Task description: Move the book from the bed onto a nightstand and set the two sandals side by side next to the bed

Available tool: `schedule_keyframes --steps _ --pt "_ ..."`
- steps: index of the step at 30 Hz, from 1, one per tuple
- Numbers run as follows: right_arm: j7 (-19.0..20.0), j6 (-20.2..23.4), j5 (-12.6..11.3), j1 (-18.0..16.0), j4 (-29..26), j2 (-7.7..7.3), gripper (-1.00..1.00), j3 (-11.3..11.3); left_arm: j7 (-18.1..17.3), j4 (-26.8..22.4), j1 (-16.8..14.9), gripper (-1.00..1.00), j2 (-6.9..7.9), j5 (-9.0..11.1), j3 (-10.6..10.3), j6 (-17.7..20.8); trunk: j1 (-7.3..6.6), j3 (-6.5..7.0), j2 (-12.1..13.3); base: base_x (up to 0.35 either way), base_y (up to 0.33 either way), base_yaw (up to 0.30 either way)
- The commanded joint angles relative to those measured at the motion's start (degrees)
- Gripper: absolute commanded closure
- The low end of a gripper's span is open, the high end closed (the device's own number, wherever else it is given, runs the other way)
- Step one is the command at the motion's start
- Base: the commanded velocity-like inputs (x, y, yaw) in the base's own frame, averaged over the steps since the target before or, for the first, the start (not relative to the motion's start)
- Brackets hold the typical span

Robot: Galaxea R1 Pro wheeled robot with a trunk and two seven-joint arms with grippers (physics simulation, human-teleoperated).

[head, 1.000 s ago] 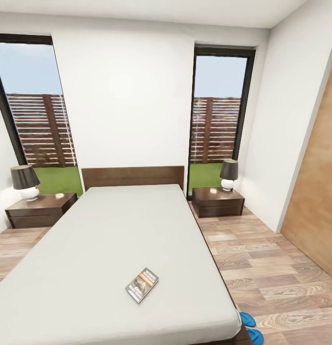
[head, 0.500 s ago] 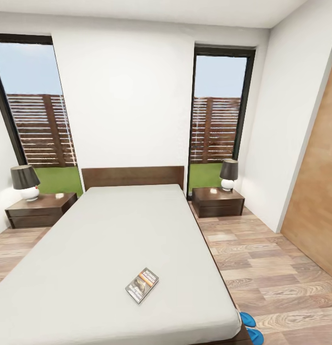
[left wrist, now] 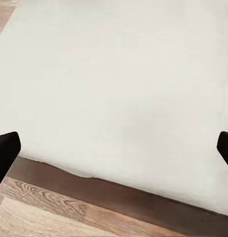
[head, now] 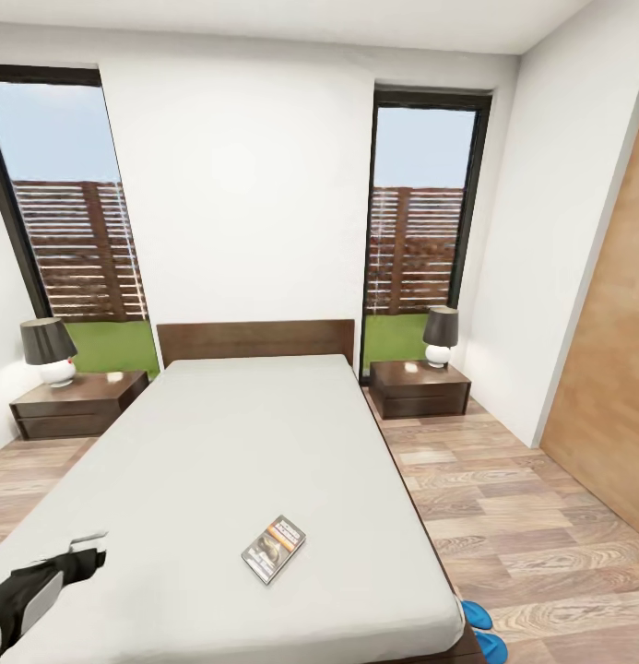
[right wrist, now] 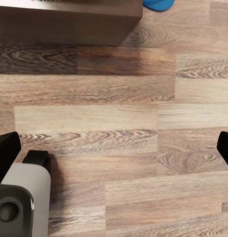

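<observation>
Nothing of the task is judged to be done yet. The book [head: 273, 549] is seen lying flat on the light-grey mattress of the bed [head: 236, 433], near its foot and toward the robot's right, well apart from both nightstands. The two sandals [head: 483, 631] are found on the wood floor just beside the bed's right foot corner, close together; whether they are properly aligned side by side cannot be told, since they are cut by the picture's edge. The carrying of the book to a nightstand is left, and perhaps the tidying of the sandals.

The left gripper [head: 87, 546] is seen low over the bed's near left part, well apart from the book; in the left wrist view its fingers [left wrist: 5, 150] are spread wide with nothing between them. In the right wrist view the right gripper [right wrist: 114, 148] is likewise held open and empty over bare floor.

Counted: one book, two sandals, one bed, two nightstands [head: 75, 403] [head: 419, 387], two lamps [head: 48, 350] [head: 440, 336] and two windows [head: 65, 212] [head: 420, 221]
</observation>
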Motion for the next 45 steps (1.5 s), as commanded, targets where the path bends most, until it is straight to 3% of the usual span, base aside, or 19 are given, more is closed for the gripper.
schedule_keyframes --steps 1,2,5,6,10,11,15,19,25,29,45 --pt "0.19 0.16 -0.59 -0.03 -0.13 -0.03 -1.0 0.48 0.12 -1.78 -1.06 -1.0 -0.85 0.45 -0.47 1.64 0.02 -0.13 -0.1 0.0 0.0 0.0" --pt "0.19 0.16 -0.59 -0.03 -0.13 -0.03 -1.0 0.48 0.12 -1.78 -1.06 -1.0 -0.85 0.45 -0.47 1.64 0.02 -0.13 -0.1 0.0 0.0 0.0" --pt "0.19 0.15 -0.59 -0.03 -0.32 -0.03 -1.0 0.47 0.31 -6.28 -3.21 -1.0 -4.38 0.39 -0.87 4.67 0.02 -0.13 -0.1 0.0 0.0 0.0" --pt "0.19 0.15 -0.59 -0.03 -0.32 -0.03 -1.0 0.47 0.31 -6.28 -3.21 -1.0 -4.38 0.39 -0.87 4.67 0.02 -0.13 -0.1 0.0 0.0 0.0" --pt "0.19 -0.97 -0.68 -0.03 -0.04 -0.06 -1.0 0.36 0.5 -10.24 -5.98 -1.0 -8.9 -1.25 -1.52 7.07 0.02 -0.13 -0.1 0.0 0.0 0.0" --pt "0.19 -0.97 -0.68 -0.03 -0.04 -0.06 -1.0 0.36 0.5 -10.24 -5.98 -1.0 -8.9 -1.25 -1.52 7.07 0.02 -0.13 -0.1 0.0 0.0 0.0" --pt "0.19 -3.93 -0.84 -0.03 0.61 -0.17 -1.0 0.27 0.66 -11.63 -8.79 -1.0 -11.92 -4.98 -1.74 8.21 0.02 -0.13 -0.1 0.0 0.0 0.0" --pt "0.19 -5.33 -1.05 -0.03 1.53 -0.23 -1.0 0.22 0.73 -12.16 -10.09 -1.0 -13.47 -6.98 -1.79 8.61 0.02 -0.13 -0.1 0.0 0.0 0.0" --pt "0.14 -6.38 -1.28 0.03 2.48 -0.24 -1.0 0.16 0.82 -12.53 -11.31 -1.0 -15.86 -8.41 -1.89 8.87 0.02 -0.13 -0.1 0.0 0.0 0.0" --pt "0.16 -6.7 -1.39 0.16 2.82 -0.16 -1.0 0.19 0.88 -12.09 -12.12 -1.0 -16.92 -8.84 -1.9 9.06 0.02 -0.13 -0.1 0.0 0.0 0.0" --pt "0.1 -6.95 -1.52 0.78 3.21 0.23 -1.0 0.2 0.94 -10.06 -14.47 -1.0 -17.66 -8.97 -1.47 13.21 0.02 -0.13 -0.1 0.0 0.0 0.0"
